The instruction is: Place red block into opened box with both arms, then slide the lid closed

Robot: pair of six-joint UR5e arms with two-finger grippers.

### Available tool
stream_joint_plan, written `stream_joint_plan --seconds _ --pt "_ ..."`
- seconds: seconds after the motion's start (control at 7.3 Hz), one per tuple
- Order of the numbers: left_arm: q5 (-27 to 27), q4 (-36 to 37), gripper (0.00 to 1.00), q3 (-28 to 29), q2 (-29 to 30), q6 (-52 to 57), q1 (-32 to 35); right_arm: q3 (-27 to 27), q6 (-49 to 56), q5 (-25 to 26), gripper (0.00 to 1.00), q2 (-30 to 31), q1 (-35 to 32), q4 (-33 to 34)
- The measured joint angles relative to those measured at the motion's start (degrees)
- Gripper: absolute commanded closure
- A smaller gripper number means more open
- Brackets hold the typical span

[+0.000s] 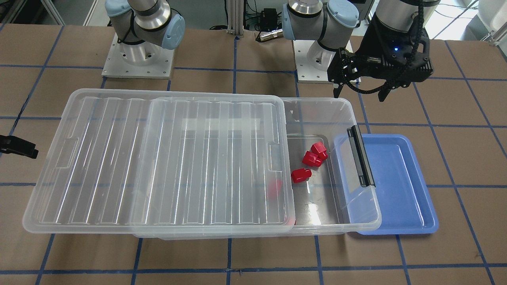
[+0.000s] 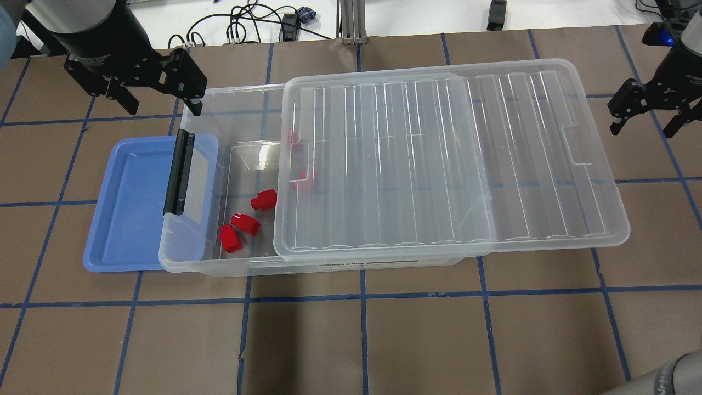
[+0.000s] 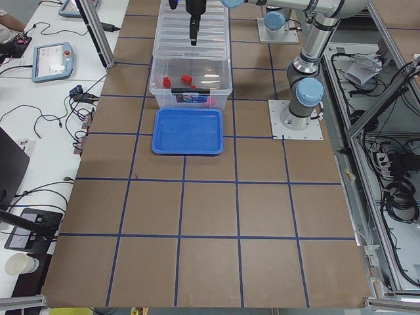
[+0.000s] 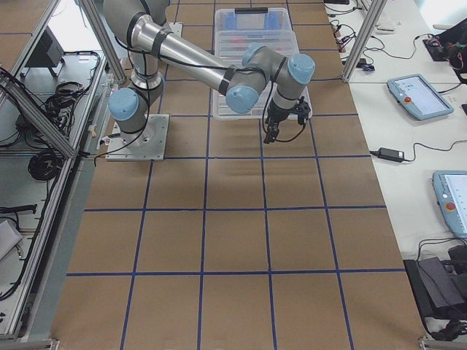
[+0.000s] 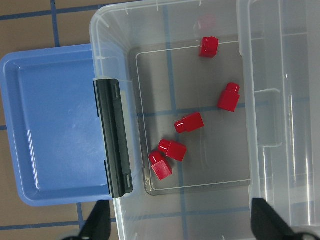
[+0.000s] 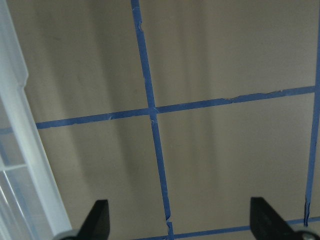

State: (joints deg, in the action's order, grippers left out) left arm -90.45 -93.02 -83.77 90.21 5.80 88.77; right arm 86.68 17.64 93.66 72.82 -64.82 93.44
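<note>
The clear box [image 2: 236,266] with a black latch [image 2: 178,173] lies across the table. Its ridged lid [image 2: 439,159] covers most of it and overhangs the right end, leaving the latch end uncovered. Several red blocks rest on the box floor. Three lie in the uncovered part [image 2: 264,199] [image 2: 245,223] [image 2: 230,238], and others show through the lid [image 2: 301,178]. My left gripper [image 2: 163,107] hangs open and empty above the box's far corner by the latch, with the blocks [image 5: 189,122] below it. My right gripper [image 2: 643,129] is open and empty over bare table, just past the lid's right end.
A shallow blue tray [image 2: 131,203] lies partly under the latch end of the box. Brown table with blue tape lines [image 6: 152,112] surrounds the box. Both arm bases [image 1: 138,59] stand behind it, with cables beyond the far table edge.
</note>
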Motion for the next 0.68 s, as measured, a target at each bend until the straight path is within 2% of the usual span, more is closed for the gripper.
stream_joint_plan --seconds 0.68 --pt "0.0 -0.1 0.0 -0.2 -0.3 0.0 0.0 1.9 0.3 0.1 0.0 0.2 -1.1 0.1"
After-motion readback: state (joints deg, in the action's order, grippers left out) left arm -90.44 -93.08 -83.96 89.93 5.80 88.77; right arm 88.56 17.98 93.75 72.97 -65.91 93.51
